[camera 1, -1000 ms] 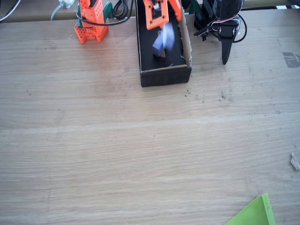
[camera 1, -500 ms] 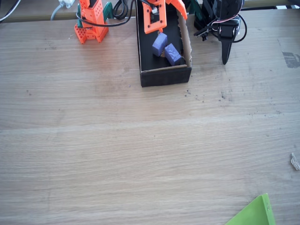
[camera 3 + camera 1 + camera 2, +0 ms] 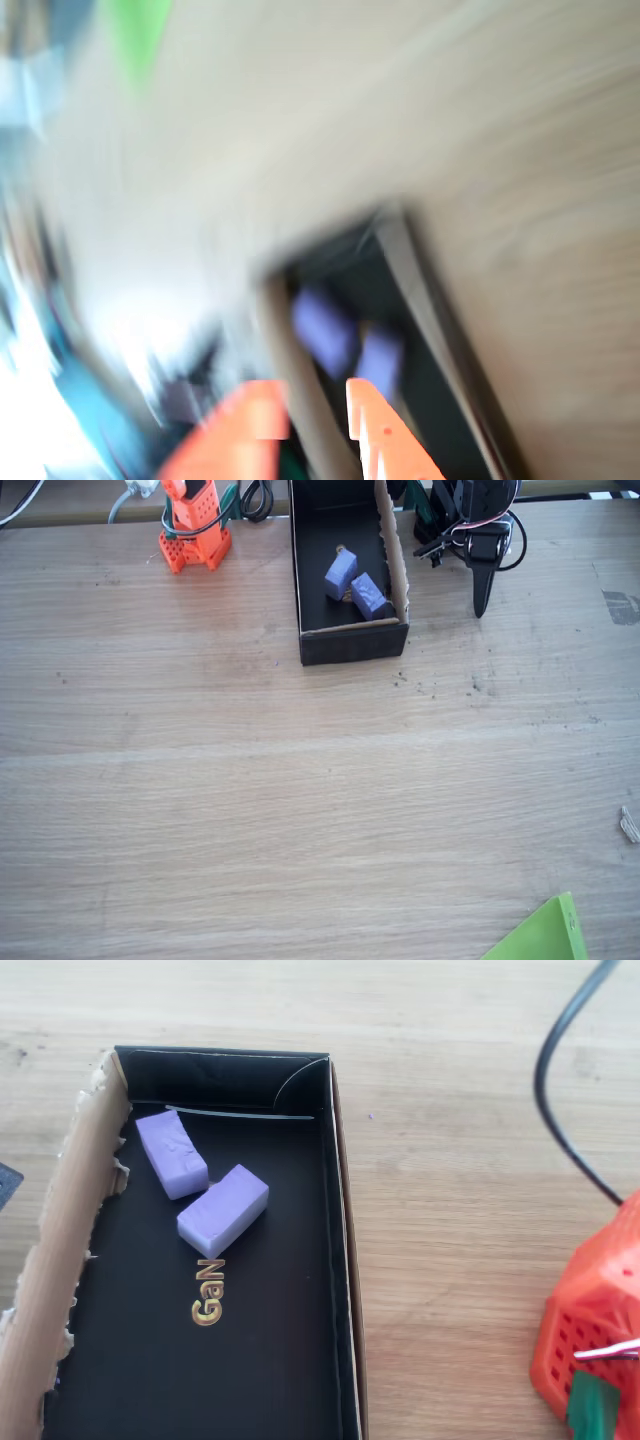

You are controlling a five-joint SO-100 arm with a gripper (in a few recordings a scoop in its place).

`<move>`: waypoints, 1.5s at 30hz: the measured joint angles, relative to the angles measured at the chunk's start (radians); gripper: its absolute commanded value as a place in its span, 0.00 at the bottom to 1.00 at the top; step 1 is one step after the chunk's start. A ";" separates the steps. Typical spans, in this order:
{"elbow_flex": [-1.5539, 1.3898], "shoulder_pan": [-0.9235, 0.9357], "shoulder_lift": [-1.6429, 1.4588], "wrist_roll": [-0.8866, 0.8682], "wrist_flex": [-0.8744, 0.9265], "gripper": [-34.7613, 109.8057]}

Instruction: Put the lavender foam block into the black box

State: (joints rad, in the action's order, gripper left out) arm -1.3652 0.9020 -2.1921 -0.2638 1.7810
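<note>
The black box (image 3: 350,645) stands at the table's far edge; the overhead view shows it too, with its raw brown wall (image 3: 70,1250) at the right. The lavender foam block (image 3: 368,595) (image 3: 172,1153) lies on the box floor near the closed end, beside the brown wall. It touches a second similar lavender block (image 3: 341,573) (image 3: 223,1210). In the heavily blurred wrist view, my gripper (image 3: 315,425) hangs above the box with its orange fingers (image 3: 385,435) apart and nothing between them. Both blocks appear there as purple smears.
The orange arm base (image 3: 192,535) (image 3: 600,1350) stands beside the box. A black cable (image 3: 565,1090) runs over the table. A green sheet corner (image 3: 540,935) lies at the near right edge, with a small scrap (image 3: 629,824) at the right.
The block dropped from my gripper into the box and came to rest against the other block. The gripper then drew back out of the fixed view.
</note>
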 measured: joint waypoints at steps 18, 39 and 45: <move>-1.091 0.489 -0.044 -0.002 -1.068 0.24; -1.483 0.520 -0.571 -0.003 -0.764 0.24; -1.483 0.540 -0.575 0.003 -0.695 0.24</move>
State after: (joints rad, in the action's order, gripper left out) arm -2.8486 1.4419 -2.7673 -0.2608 1.0861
